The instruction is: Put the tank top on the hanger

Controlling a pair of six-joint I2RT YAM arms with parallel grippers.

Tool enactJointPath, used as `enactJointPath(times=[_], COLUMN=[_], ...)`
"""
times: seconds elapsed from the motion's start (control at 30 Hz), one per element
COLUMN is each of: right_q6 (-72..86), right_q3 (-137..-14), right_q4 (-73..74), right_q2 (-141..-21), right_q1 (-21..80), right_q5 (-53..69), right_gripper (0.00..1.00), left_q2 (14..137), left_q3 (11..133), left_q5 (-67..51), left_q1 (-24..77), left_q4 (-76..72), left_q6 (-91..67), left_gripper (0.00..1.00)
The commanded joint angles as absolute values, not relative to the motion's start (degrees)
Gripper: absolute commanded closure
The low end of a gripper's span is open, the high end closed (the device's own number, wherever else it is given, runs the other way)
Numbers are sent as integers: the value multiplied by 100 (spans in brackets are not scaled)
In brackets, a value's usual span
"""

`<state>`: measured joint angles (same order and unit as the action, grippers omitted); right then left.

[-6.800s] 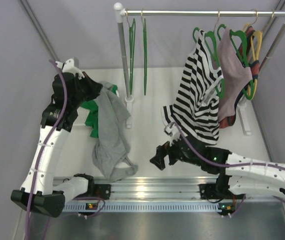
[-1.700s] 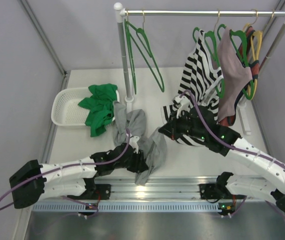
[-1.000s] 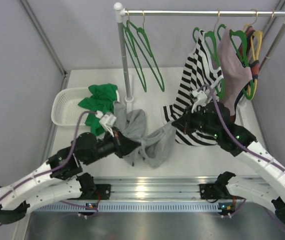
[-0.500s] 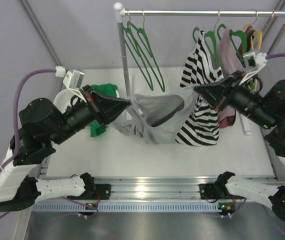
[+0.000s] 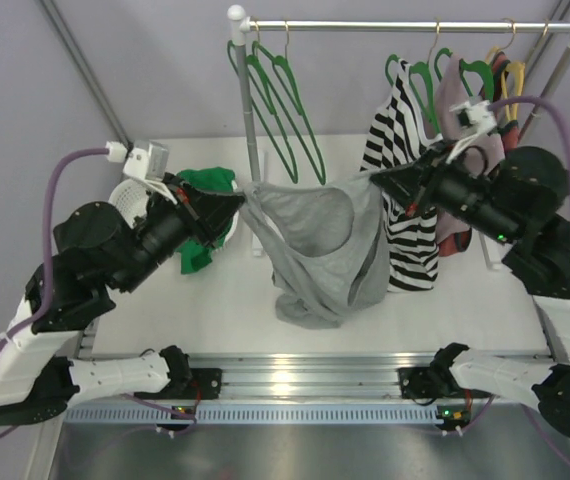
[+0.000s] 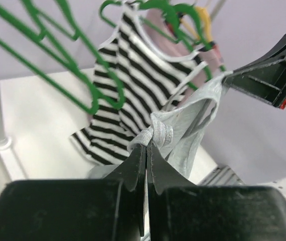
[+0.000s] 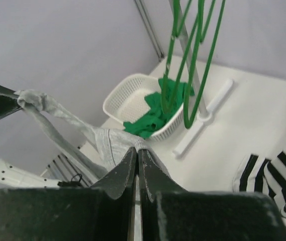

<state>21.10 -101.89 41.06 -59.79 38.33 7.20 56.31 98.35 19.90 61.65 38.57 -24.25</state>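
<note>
**Tank top held open in the air, short of the hanger**

The tank top [image 5: 315, 250] hangs clear of the table [image 5: 265, 310], stretched between the two arms. The left hand [image 5: 237, 200] is clenched on a bunched strap at the 9 o'clock end. The right hand [image 5: 380, 180] is clenched on the fabric at the 3 o'clock end. In each wrist view the fingers are pressed together with grey knit pinched at their tips. The body of the garment sags in a loop toward 6 o'clock, with the neckline gaping open between the grips.

The bare green hanger [image 5: 309, 150] hangs from the rail [image 5: 405, 25] at 12 o'clock of the garment. Its lower corner is just above the stretched top edge, and whether they touch cannot be told. The striped top [image 5: 405, 240] hangs right behind the right hand.

The step in hand looks like lifting and spreading, so nothing is threaded yet. The next move probably calls for lowering the tank top to lay it on the table. The fabric needs to stay taut enough for the opening to stay wide. The light hanger may swing on its hook when nudged. The right arm would also need to stay clear of the striped top.
</note>
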Motion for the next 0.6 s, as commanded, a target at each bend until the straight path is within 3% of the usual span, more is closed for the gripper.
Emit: enactJointPath(times=[0.0, 0.13, 0.37, 0.57], right_q6=[2346, 2654, 3119, 3243], right_q3=[-9249, -7957, -5778, -5178], right_q4=[3771, 3192, 2707, 2971], right_q2=[-5942, -5652, -5037, -4456], right_q1=[3753, 3718, 3621, 3604], right_q5=[835, 1054, 1108, 906], right_gripper=[100, 100, 100, 100], left_q2=[5415, 5248, 4843, 4720], left_q3=[8899, 7816, 5618, 4712], left_q5=[2794, 2936, 2005, 1828], left_q1=[6188, 6170, 6091, 6082], left_q4=[3867, 3692, 2655, 2294], left_q6=[-2601, -2952, -3804, -4148], left_gripper=[100, 100, 100, 100])
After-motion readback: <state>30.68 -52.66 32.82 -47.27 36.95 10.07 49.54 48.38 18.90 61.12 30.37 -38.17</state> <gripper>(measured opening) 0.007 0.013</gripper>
